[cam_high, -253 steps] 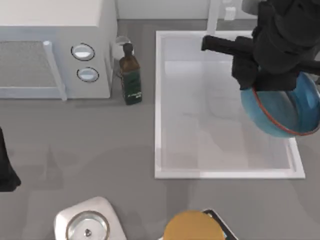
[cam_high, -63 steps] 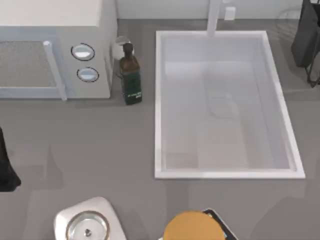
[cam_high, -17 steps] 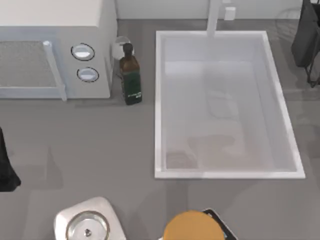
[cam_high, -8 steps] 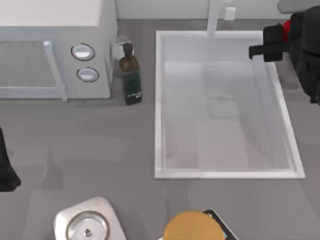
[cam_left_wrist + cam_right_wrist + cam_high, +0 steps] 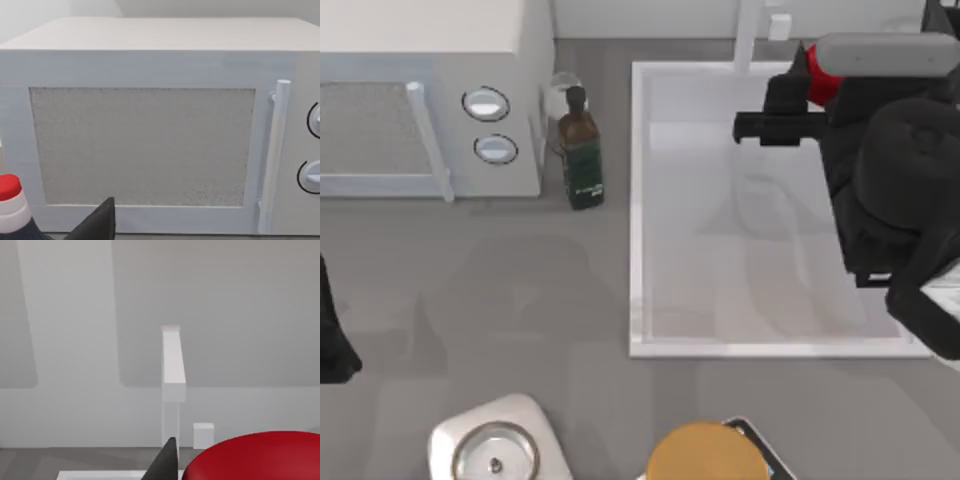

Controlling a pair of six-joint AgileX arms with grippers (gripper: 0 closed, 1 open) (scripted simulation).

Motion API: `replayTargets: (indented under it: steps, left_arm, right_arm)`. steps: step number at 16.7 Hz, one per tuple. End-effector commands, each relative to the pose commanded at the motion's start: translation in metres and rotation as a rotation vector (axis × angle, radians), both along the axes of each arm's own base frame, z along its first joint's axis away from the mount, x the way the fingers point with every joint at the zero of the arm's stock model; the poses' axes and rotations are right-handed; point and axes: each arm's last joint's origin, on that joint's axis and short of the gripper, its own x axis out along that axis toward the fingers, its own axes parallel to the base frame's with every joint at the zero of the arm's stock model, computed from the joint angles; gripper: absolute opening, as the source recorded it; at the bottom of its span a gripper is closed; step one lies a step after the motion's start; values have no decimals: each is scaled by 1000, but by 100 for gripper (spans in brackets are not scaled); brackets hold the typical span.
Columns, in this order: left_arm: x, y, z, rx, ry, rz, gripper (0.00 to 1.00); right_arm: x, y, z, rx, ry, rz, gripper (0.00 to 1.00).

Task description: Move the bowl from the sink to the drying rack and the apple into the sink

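The apple (image 5: 812,76) is now up over the back of the sink (image 5: 638,200), held by the right gripper (image 5: 800,95). Only a red sliver of it peeks out between the black gripper parts in the top view, but in the right wrist view it's a big red dome (image 5: 255,456) right up against the camera, with one dark finger (image 5: 166,462) beside it. So I'd say the gripper is closed on the apple, though the actual contact is hard to make out from either angle.

What's different: half a second ago the arm was just coming in at the right edge with the red bit barely past the sink's rim, and a second ago it wasn't over the sink at all. Now the whole arm has swung in over the basin and the apple sits near the white tap post (image 5: 748,35), above the back part of the sink.

The basin itself is bare, no bowl in it, which fits with the bowl having been lifted out about fifteen seconds back. So the bowl half looks done and this is the apple half, close to the finish. What's left is probably lowering it and letting go.

The left arm (image 5: 332,335) is parked at the table's left edge, its wrist camera looking at the microwave (image 5: 150,135).
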Motion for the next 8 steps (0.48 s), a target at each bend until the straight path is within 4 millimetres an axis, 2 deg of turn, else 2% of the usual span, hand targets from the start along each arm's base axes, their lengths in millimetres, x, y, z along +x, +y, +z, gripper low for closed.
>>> replayTargets:
  steps: [8]
  left_arm:
    - [0, 0, 0, 0, 0, 0, 100]
  right_arm:
    - [-1, 1, -8, -9, 13, -5, 0]
